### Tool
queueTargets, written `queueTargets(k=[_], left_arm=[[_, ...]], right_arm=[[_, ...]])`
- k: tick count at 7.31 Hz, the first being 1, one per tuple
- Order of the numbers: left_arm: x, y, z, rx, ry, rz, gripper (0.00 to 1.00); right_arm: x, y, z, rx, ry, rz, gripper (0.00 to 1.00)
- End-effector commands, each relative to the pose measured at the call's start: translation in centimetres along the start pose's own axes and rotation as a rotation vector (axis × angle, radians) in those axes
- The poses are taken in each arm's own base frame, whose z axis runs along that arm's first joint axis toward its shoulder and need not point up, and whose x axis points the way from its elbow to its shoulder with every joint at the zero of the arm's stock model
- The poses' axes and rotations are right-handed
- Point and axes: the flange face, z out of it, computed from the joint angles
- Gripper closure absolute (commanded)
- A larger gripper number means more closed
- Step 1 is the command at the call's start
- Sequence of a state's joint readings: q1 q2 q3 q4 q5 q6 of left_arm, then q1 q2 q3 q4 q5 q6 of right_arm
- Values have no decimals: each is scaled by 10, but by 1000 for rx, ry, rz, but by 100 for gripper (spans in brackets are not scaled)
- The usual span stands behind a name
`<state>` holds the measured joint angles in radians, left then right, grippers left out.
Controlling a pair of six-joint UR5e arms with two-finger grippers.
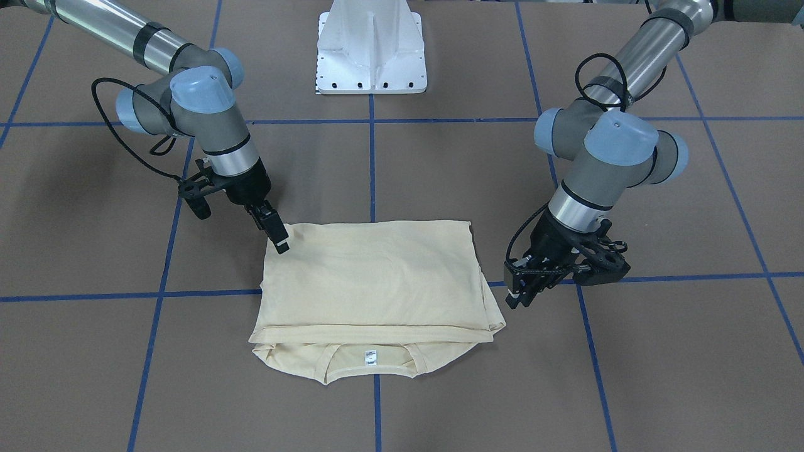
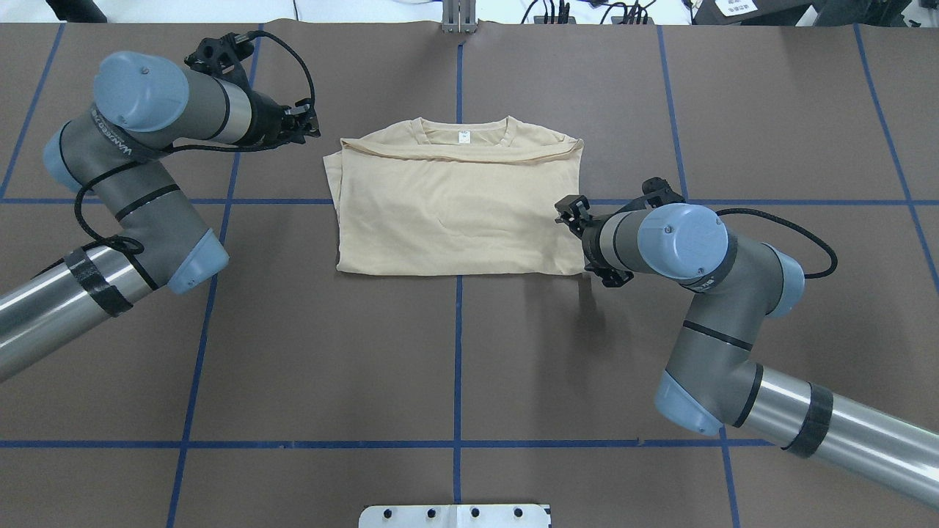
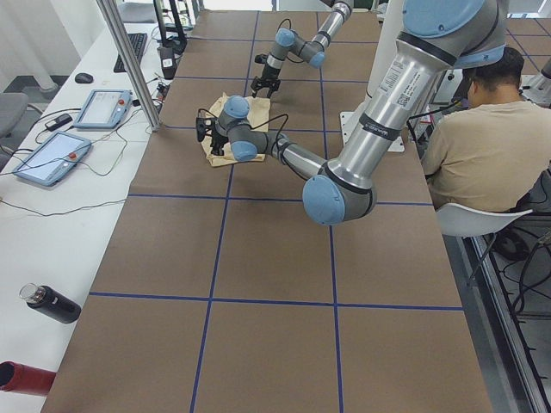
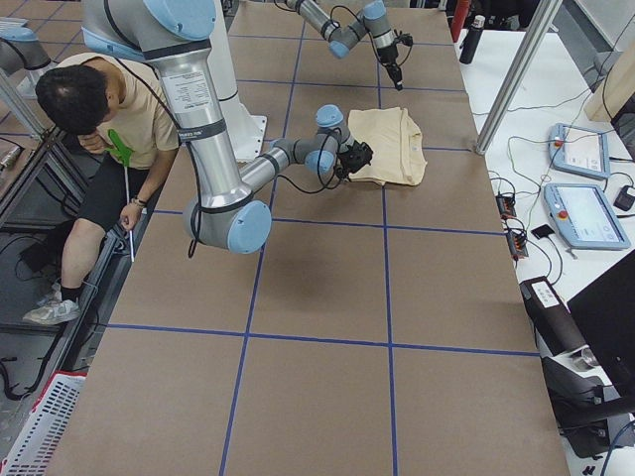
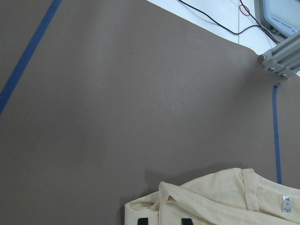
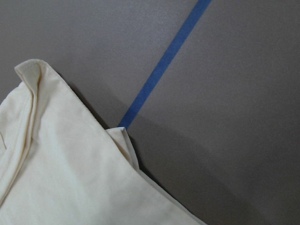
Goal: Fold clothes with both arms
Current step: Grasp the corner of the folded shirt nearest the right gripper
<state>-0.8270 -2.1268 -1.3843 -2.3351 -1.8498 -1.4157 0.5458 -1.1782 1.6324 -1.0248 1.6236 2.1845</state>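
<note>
The cream-yellow T-shirt (image 1: 377, 276) lies folded into a flat rectangle at mid-table, with the collar and white neck label (image 1: 370, 356) at the far side from the base. It also shows in the overhead view (image 2: 455, 213). The gripper's dark fingertips show against the shirt in the left wrist view (image 5: 145, 220). My right gripper (image 1: 281, 243) has its tip low on the shirt's near corner and looks open (image 2: 561, 210). My left gripper (image 1: 520, 298) looks open and empty. It hangs just off the shirt's side edge near the collar end (image 2: 312, 125).
The white pedestal base (image 1: 372, 50) stands behind the shirt. Blue tape lines (image 2: 458, 352) grid the brown table. A side bench with tablets (image 3: 52, 159) and a bottle (image 3: 52, 303) runs along the far edge. A seated person (image 3: 478, 146) is behind the robot.
</note>
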Motion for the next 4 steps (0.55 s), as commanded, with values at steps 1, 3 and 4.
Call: queueTargets(k=[1,3,4], left_arm=[[-2,0,1,-1,-2,-2,65],[-4,1,3,-4,-4,-2,64],[-4,1,3,-3,-4,-2,64]], right_arm=[[2,1,-1,-3,1,-2,3],[4,2,-3,-6,1,-3,3],[5,2,-2,-7,3,-4,3]])
